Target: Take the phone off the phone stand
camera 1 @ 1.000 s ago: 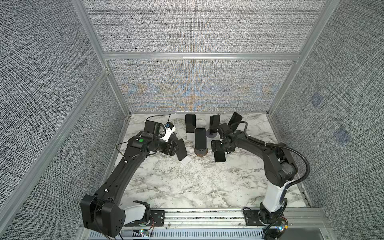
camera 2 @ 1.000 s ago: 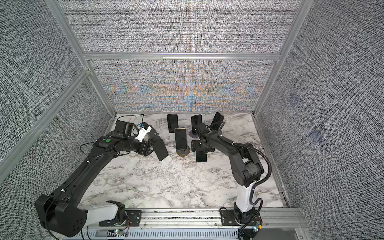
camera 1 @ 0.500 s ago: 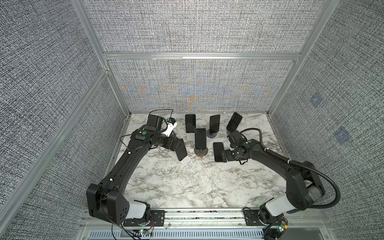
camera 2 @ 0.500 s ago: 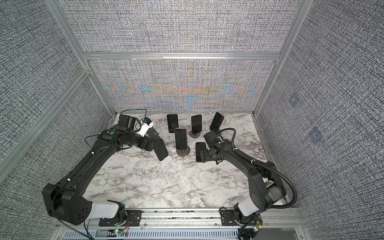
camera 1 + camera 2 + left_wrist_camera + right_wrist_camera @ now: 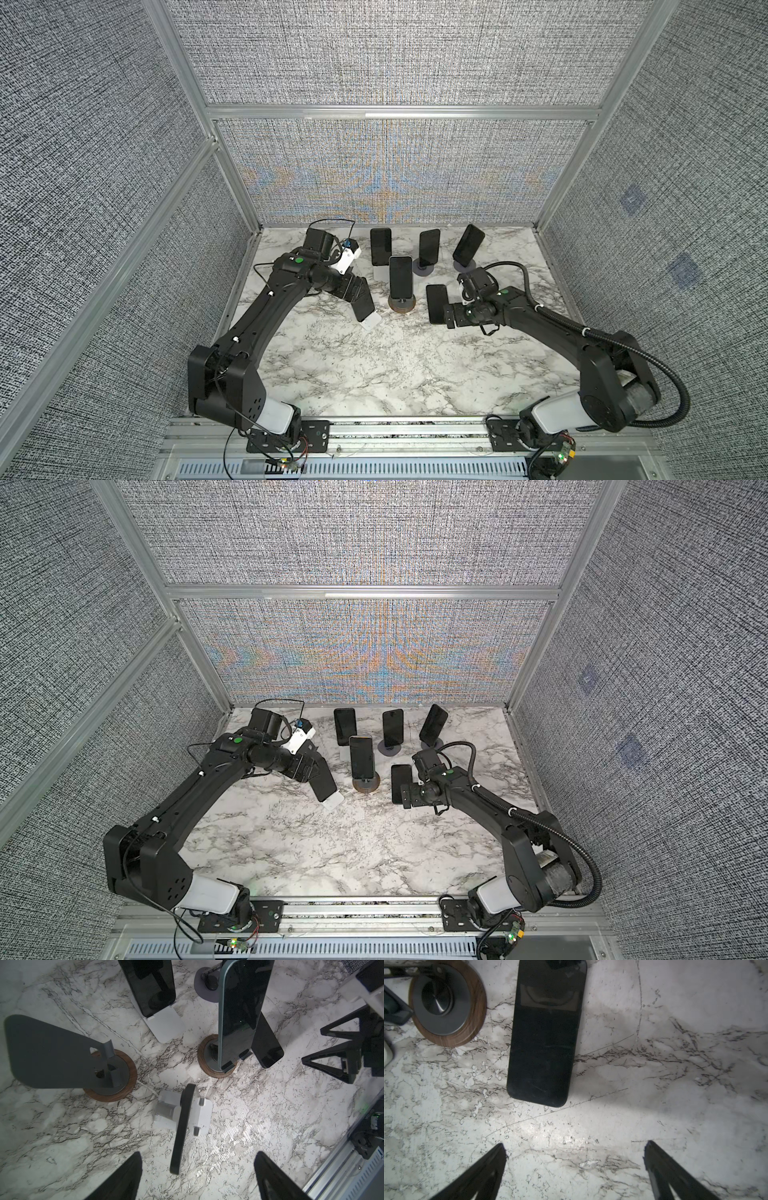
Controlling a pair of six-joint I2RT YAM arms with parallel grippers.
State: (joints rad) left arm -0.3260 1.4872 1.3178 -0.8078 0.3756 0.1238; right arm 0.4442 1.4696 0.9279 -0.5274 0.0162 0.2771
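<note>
In a top view the left pincer (image 5: pixel 358 294) is masked by its wrist at the phone (image 5: pixel 365 309) on the white stand (image 5: pixel 372 324); the left wrist view shows its fingers (image 5: pixel 124 1178) spread, clear of the edge-on phone; the right wrist view shows the right pincer (image 5: pixel 575 1143) released over the tabletop (image 5: pixel 675 1084), with a flat handset (image 5: pixel 546 1043) cropped at the frame edge.

Near half of the table (image 5: pixel 374 374) is wide open; upright phones (image 5: pixel 429 247) crowd the far middle, flat phone (image 5: pixel 436 303) just right of the wood-based stand (image 5: pixel 401 307).

Marble table (image 5: pixel 374 374) — phone stands (image 5: pixel 402 306), flat phone (image 5: pixel 437 303)
</note>
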